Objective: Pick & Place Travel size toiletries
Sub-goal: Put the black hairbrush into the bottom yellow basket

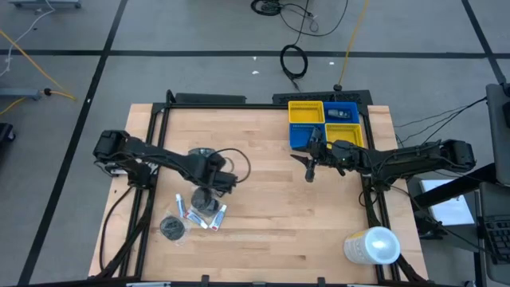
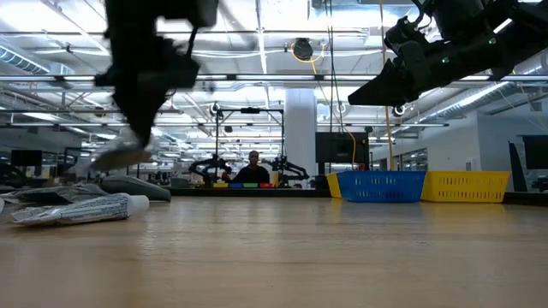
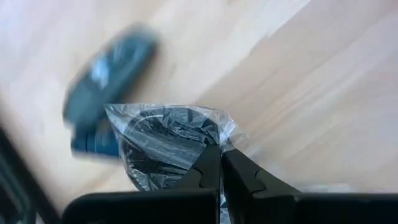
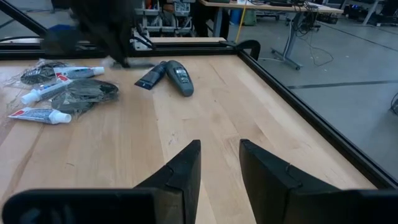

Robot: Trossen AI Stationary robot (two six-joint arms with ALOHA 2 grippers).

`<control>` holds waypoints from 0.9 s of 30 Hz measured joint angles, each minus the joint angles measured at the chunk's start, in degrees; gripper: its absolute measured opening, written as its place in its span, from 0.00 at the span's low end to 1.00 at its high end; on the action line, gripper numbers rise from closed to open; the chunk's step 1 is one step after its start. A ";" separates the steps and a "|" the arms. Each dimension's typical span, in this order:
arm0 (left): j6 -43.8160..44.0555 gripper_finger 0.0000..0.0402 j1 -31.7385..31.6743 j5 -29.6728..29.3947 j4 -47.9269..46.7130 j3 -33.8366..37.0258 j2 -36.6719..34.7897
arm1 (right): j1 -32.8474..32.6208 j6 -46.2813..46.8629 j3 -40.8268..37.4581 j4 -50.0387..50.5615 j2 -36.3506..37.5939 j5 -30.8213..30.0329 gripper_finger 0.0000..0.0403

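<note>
High view puts the left pincer [image 1: 213, 185] over the desk [image 1: 263, 215] at about 8 o'clock from its middle, directly above the cluster of toiletries. Left wrist view shows its fingers pressed together on the clear wrapping of a round dark tin [image 3: 165, 146], which sits just ahead of the fingertips; a dark grey bottle [image 3: 109, 71] lies blurred on the wood beyond it. White tubes [image 1: 194, 214] with red marks lie touching or just beside each other at 6 o'clock of that pincer, and a bagged dark item [image 1: 171, 227] rests at 7 o'clock.

Right pincer [image 1: 309, 167] hangs at 2 o'clock of the desk's middle, just at 6 o'clock of the yellow and blue bins [image 1: 327, 123], its fingers parted with nothing between them, as the right wrist view makes plain. That view also shows the bottle beside a small blue bottle [image 4: 151, 76]. Low view shows a tube [image 2: 81, 208] lying flat and a person [image 2: 253, 169] far behind. A big white cylinder [image 1: 371, 245] lies at 4 o'clock.
</note>
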State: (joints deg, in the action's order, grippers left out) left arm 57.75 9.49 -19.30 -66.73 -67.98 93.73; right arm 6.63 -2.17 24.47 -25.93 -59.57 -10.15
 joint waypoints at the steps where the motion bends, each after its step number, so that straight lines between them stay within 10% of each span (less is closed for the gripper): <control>1: -1.80 0.00 0.47 -2.02 0.16 -2.09 0.00 | 0.00 0.00 0.00 0.00 0.00 0.00 0.26; 9: -22.30 0.00 1.34 -9.54 12.83 -11.50 -0.07 | 0.00 0.00 0.00 0.00 0.00 0.00 0.26; 27: -52.75 0.00 -5.30 23.92 43.58 -11.73 -0.09 | -2.28 -8.59 0.00 -7.39 -0.02 10.25 0.26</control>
State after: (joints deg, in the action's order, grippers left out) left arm 4.99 4.19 4.62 -23.16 -79.70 93.65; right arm 4.35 -10.76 24.47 -33.33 -59.59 0.10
